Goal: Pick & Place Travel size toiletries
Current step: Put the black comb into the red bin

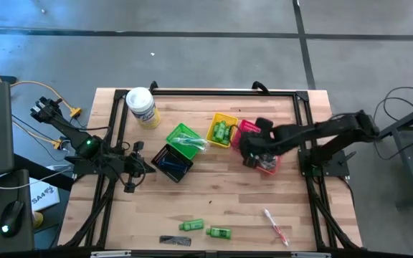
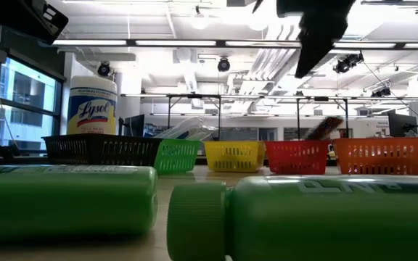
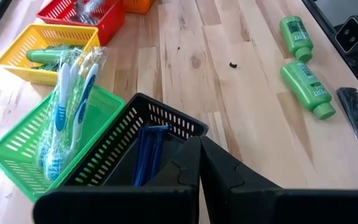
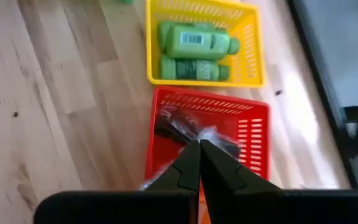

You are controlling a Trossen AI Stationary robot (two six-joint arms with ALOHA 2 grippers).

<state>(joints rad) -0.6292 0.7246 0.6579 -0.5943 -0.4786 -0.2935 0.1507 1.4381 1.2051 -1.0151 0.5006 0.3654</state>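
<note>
At the near edge of the wooden tabletop (image 1: 214, 193), 4 loose items are seen: 2 green mini bottles (image 1: 192, 226) (image 1: 219, 232), a flat black comb (image 1: 175, 241), and a wrapped toothbrush (image 1: 274, 226) lying well apart to the right. These are judged to be still awaiting placement.

Farther back, a row of baskets is set across the middle. A black basket (image 1: 171, 162) holds blue-handled razors (image 3: 148, 146). Just beside it, a green basket (image 1: 183, 139) holds clear-wrapped toothbrushes (image 3: 67, 99). A yellow basket (image 1: 223, 130) holds 3 green bottles (image 4: 194, 53). A red basket (image 4: 207, 134) holds dark items under clear wrap; what they are cannot be told. An orange basket (image 2: 380, 156) is seen beside the red one in the low view; its contents are hidden.

The left pincer (image 1: 129, 188) hangs near the black basket, its fingers pressed together on nothing. The right pincer (image 1: 251, 162) is held over the red basket, fingers likewise together and empty.

Risks are judged as follows. The right pincer could catch the red basket's rim or wrap when moved, dragging the light basket. The round bottles could roll when nudged. The flat comb could slip from a grasp against the wood.

At the far left, a white-lidded tub (image 1: 142, 107) stands upright.
</note>
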